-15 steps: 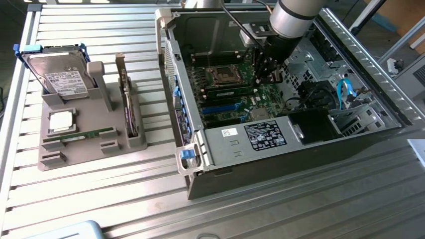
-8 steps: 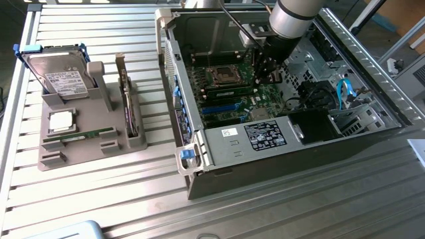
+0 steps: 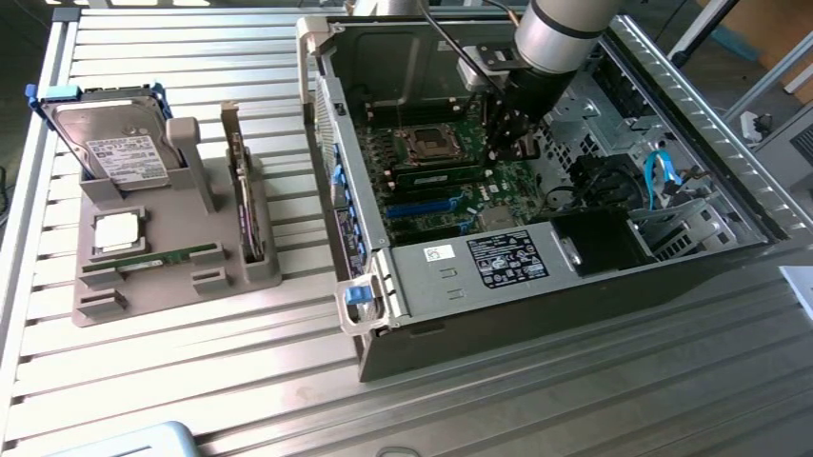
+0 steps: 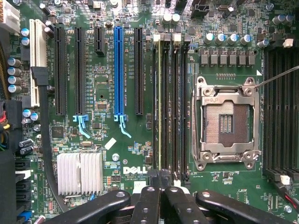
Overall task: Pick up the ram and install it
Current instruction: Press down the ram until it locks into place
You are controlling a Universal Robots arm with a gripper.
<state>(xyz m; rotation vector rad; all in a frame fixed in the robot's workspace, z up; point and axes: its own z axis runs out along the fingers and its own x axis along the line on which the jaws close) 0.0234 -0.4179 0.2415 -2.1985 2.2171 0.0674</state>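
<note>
A ram [image 4: 160, 107] stands edge-on in one of the long black memory slots beside the processor socket [image 4: 226, 122]; in the exterior view it is a thin green strip [image 3: 445, 177] on the motherboard. My gripper [image 4: 161, 203] is shut, its two black fingers [image 4: 147, 205] pressed together directly over one end of that stick, with nothing visible between them. The exterior view has the gripper [image 3: 515, 143] reaching down inside the open computer case. A second thin green ram stick [image 3: 171, 259] lies in the grey holder [image 3: 95, 309] outside the case.
The holder also carries a hard drive [image 3: 121, 148], a square silver processor chip [image 3: 117, 231] and a taller green card [image 3: 242, 190] with a bracket. Case walls [image 3: 381, 286] ring the motherboard. A blue expansion slot [image 4: 118, 70] and a finned heatsink [image 4: 79, 172] lie beside the memory slots.
</note>
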